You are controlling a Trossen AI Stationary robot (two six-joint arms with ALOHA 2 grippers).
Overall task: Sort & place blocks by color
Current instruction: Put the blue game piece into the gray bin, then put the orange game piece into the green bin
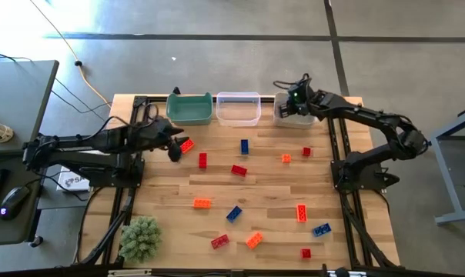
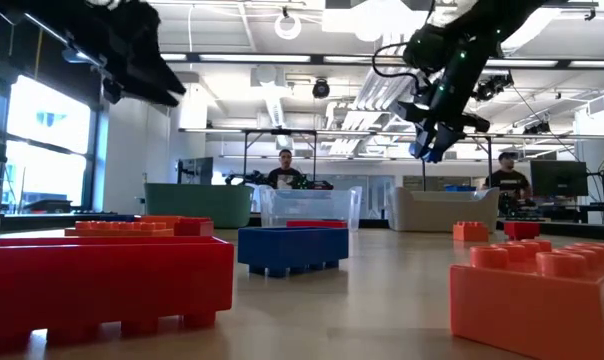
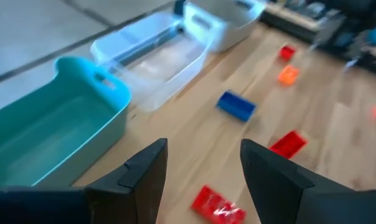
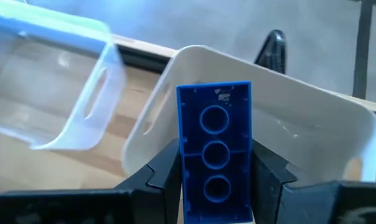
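Several red, orange and blue studded blocks lie flat on the wooden table, among them a red one (image 1: 187, 145), a blue one (image 1: 245, 146) and an orange one (image 1: 286, 158). At the far edge stand a teal bin (image 1: 190, 108), a clear bin (image 1: 239, 108) and a white bin (image 1: 294, 115). My right gripper (image 1: 296, 100) hangs over the white bin (image 4: 300, 124), shut on a blue block (image 4: 214, 149). My left gripper (image 3: 203, 168) is open and hovers above the table in front of the teal bin (image 3: 57, 130), with a red block (image 3: 218, 205) below its fingers. My right gripper pinches the blue block (image 4: 214, 186) between its two fingers, one on each long side at the block's lower end. The block's hollow underside faces the wrist camera and its free end sticks out past the fingertips. It is lifted clear, above the white bin's near wall.
A green spiky ball (image 1: 140, 238) sits at the table's near left corner. Black frame rails (image 1: 336, 154) run along both sides of the table. In the low view, large red (image 2: 102, 280) and orange (image 2: 537, 290) blocks lie close to the near edge. People sit in the room behind.
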